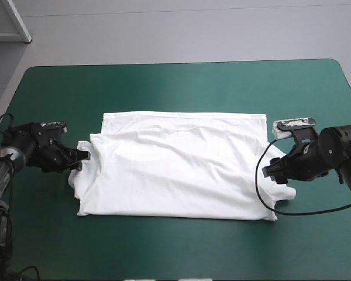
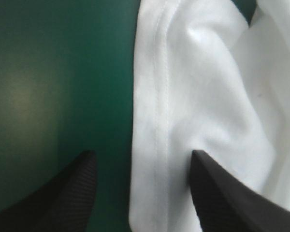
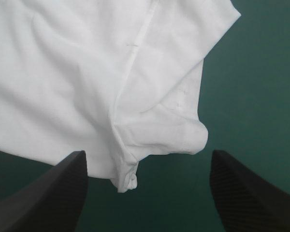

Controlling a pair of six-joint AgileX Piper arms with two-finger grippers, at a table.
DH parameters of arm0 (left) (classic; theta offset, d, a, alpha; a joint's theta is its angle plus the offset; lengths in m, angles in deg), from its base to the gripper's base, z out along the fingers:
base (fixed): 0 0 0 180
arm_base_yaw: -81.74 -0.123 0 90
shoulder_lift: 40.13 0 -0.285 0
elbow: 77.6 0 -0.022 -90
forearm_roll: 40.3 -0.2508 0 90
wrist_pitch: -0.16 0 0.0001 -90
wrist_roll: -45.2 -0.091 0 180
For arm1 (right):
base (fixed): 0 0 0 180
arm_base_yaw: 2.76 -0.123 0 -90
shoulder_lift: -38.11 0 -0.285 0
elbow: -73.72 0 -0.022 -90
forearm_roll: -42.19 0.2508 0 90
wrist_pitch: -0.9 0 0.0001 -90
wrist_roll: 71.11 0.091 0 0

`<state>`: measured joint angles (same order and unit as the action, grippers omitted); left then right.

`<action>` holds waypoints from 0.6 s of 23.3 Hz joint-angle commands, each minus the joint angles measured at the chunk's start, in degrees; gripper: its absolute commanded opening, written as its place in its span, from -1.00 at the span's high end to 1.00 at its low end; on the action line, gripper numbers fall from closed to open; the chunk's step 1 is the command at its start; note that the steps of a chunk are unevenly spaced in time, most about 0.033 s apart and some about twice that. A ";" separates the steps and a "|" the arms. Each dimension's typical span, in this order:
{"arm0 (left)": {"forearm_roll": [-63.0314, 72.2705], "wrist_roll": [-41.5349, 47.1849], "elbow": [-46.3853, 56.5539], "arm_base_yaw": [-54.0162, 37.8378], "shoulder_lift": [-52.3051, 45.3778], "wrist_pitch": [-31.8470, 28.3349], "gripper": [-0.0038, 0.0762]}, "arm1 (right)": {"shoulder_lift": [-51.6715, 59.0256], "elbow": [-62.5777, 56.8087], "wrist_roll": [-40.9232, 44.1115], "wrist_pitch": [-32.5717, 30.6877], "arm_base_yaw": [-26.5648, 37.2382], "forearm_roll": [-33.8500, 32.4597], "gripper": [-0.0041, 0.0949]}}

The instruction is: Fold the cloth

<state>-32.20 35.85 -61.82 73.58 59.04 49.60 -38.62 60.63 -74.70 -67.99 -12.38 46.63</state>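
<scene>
1. The left fingers stand wide apart, released and gripping nothing. One is over the teal-green cover and the other is over white cloth.
2. Between them runs a stitched hem of the T-shirt, with its edge lying on the cover.
3. The right fingers are spread just as wide and are also empty, one over the shirt's edge and the other over bare cover.
4. Between and just ahead of them lies a short sleeve, puffed into a soft fold. A small rolled corner sits where its seam ends.
5. From above, the left fingers sit low at the shirt's left edge and the right fingers higher up at its right edge.
6. The T-shirt lies spread flat in the middle of the bench. It forms a wide white rectangle, lightly creased, and a sleeve bulges out at each side beside the fingers.
</scene>
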 commanded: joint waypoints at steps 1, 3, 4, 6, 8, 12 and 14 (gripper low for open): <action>0.69 -0.05 -1.20 2.02 -1.35 -1.92 -0.15 | 1.57 1.74 -0.47 1.74 0.25 0.57 -0.43; 0.15 0.79 -1.20 3.78 -0.39 -2.86 -0.11 | 1.57 1.74 -0.47 1.74 0.25 0.69 -0.43; 0.15 0.79 -1.20 4.25 -0.24 -2.97 -0.08 | 1.57 1.74 -0.47 1.74 0.25 0.83 -0.43; 0.28 0.79 -1.20 4.40 0.89 -3.20 0.02 | 1.71 1.74 -0.47 1.53 0.25 1.10 -0.44; 0.01 0.79 -1.14 4.27 2.05 -3.10 0.09 | 2.61 1.74 -0.47 1.40 0.25 1.10 -0.43; -0.36 0.79 -0.57 4.27 2.64 -2.65 0.33 | 4.59 1.74 -0.57 1.51 0.25 0.86 -0.43; -0.75 0.79 -0.48 4.27 2.37 -2.30 0.59 | 5.37 1.74 -0.57 1.63 0.25 0.77 -0.40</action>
<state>-33.79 36.13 -61.87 77.62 62.74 47.47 -35.63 60.63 -74.70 -67.57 -12.38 47.30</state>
